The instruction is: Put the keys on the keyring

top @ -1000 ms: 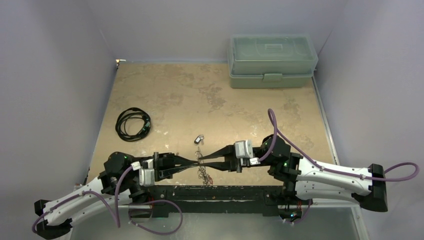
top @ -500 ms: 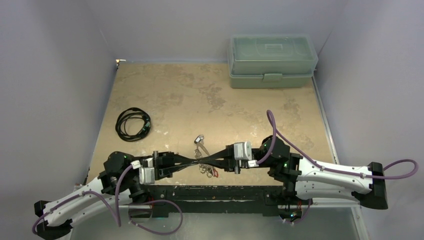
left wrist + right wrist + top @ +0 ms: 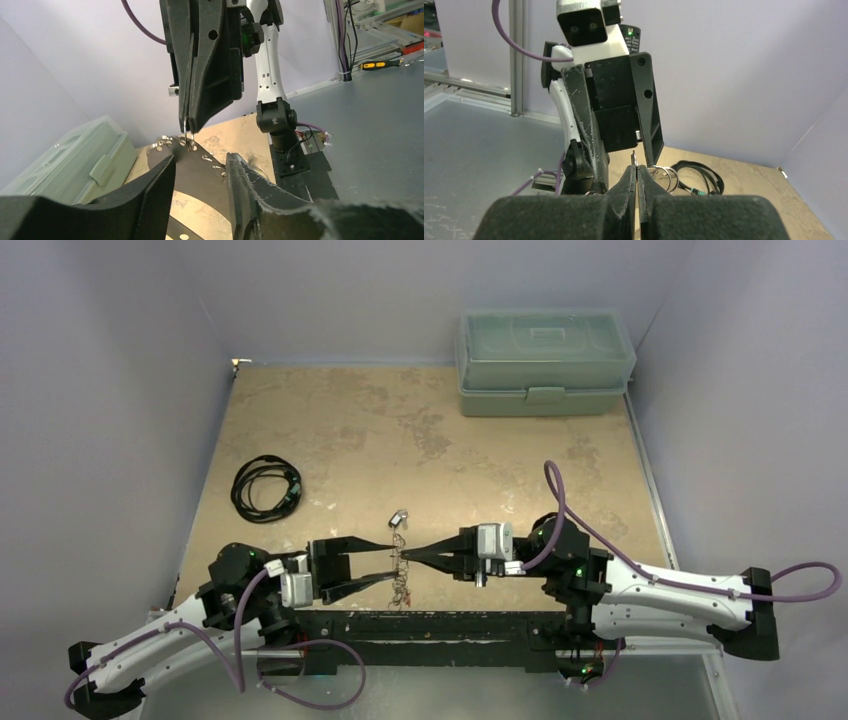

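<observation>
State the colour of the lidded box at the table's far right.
The box is pale green; the top view shows it best.

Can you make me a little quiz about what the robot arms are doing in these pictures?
1. True or false: the left end effector is shut.
2. Which one pinches the keyring? A) the left end effector B) the right end effector C) neither
3. Fill in the gap: the black coiled cable lies on the ___ arm's side.
Key: 1 false, its fingers are spread open. 2 B. 3 left.
</observation>
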### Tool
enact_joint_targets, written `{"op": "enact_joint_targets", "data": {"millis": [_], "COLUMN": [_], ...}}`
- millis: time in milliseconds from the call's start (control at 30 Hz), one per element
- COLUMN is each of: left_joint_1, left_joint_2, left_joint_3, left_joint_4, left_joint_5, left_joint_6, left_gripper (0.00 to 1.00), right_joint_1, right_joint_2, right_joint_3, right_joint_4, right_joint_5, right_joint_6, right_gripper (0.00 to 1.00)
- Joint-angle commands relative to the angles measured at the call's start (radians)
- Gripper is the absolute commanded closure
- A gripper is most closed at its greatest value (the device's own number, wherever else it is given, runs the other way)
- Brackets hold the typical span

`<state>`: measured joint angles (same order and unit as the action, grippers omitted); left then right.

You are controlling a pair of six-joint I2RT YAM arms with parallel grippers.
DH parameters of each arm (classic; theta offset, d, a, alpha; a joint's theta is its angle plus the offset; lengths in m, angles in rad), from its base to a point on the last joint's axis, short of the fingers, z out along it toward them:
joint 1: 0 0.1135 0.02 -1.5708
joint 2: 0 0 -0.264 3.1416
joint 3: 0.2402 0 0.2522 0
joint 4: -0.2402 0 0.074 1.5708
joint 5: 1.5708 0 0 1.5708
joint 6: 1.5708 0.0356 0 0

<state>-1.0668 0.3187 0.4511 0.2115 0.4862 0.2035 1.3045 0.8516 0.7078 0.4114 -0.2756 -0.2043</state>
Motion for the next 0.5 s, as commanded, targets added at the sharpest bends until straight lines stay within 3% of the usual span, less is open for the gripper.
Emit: {"op": "enact_joint_targets", "data": {"millis": [0,167,467], "left_joint_1": [0.001,0.001,0.001], "left_joint_2": [-0.026,-0.056,-0.061], "left_joint_3": [0.008,0.007,0.01], "left_joint_4": [-0.011,-0.033,-0.026], "left_joint_5": [-0.017,-0.034,-0.052], "left_joint_6": [0.031,0.051,0.05], "left_gripper": [0.55,0.53,0.69], "right_joint_1": [0.007,0.006,0.007], "right_joint_2": [-0.035,-0.04,-0.058], "right_joint_3": [-0.006,-0.013,-0.035], "right_joint_4": [0.05,0.055,0.112], "right_joint_5": [0.046,0.05,0.064], "right_joint_6": [-0.023,-0.02,0.0], "right_gripper": [1.0,1.0,1.0]}}
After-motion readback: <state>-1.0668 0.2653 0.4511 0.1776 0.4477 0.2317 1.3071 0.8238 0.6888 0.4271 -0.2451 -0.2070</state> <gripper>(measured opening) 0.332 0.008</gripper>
